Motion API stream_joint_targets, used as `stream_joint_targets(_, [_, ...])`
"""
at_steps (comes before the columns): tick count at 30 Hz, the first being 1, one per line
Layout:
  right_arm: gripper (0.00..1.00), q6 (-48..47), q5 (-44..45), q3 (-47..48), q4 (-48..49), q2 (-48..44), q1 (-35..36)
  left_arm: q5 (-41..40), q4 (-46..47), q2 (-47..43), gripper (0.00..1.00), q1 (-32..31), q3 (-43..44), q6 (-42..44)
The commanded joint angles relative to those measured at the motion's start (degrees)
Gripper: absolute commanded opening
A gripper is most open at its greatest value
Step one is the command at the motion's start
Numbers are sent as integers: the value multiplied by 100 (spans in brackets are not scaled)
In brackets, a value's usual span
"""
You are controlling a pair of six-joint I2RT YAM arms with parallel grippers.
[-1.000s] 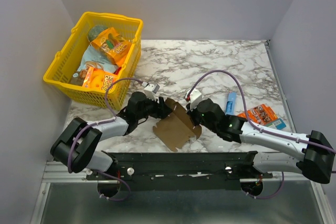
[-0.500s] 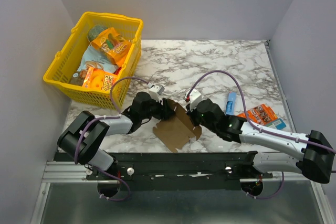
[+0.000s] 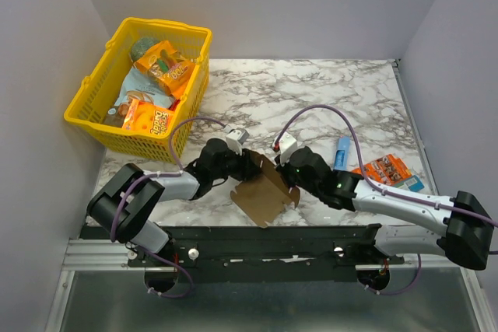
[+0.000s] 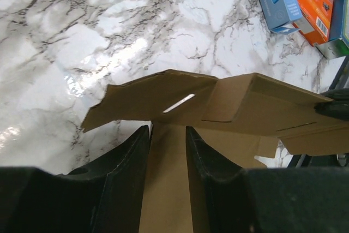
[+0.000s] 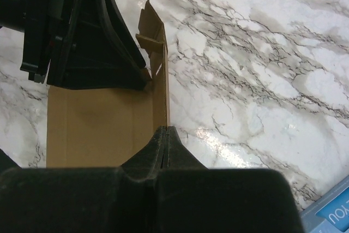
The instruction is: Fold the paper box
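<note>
The paper box [image 3: 263, 190] is a brown cardboard cut-out lying near the table's front edge, between the two arms. My left gripper [image 3: 244, 162] is at its far left corner. In the left wrist view its jaws [image 4: 168, 130] stand a little apart, with a flat cardboard panel [image 4: 166, 189] showing between them and raised flaps [image 4: 245, 107] ahead. My right gripper [image 3: 290, 185] is at the box's right edge. In the right wrist view it [image 5: 165, 130] is shut on the upright side wall [image 5: 160, 91] of the box, whose flat panel [image 5: 92, 129] lies to the left.
A yellow basket [image 3: 92, 88] holding snack packets stands at the back left. A slim blue packet [image 3: 341, 152] and an orange printed packet [image 3: 384, 169] lie to the right of the box. Grey walls close in the table on three sides.
My left gripper has moved a little to the right, further onto the box's corner. The box has shifted slightly towards the front. The right gripper keeps its hold.
</note>
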Motion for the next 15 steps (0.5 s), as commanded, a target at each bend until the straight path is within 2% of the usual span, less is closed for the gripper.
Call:
stream_joint_targets(1, [1, 62, 54, -26, -19, 74, -34, -17, 43, -129, 41, -268, -11, -165])
stream_joint_targets(10, [1, 106, 37, -70, 43, 170, -43, -43, 333, 240, 38, -717, -28, -403])
stream_joint_targets(15, [1, 62, 81, -158, 51, 118, -43, -341, -53, -233, 40, -717, -46, -192])
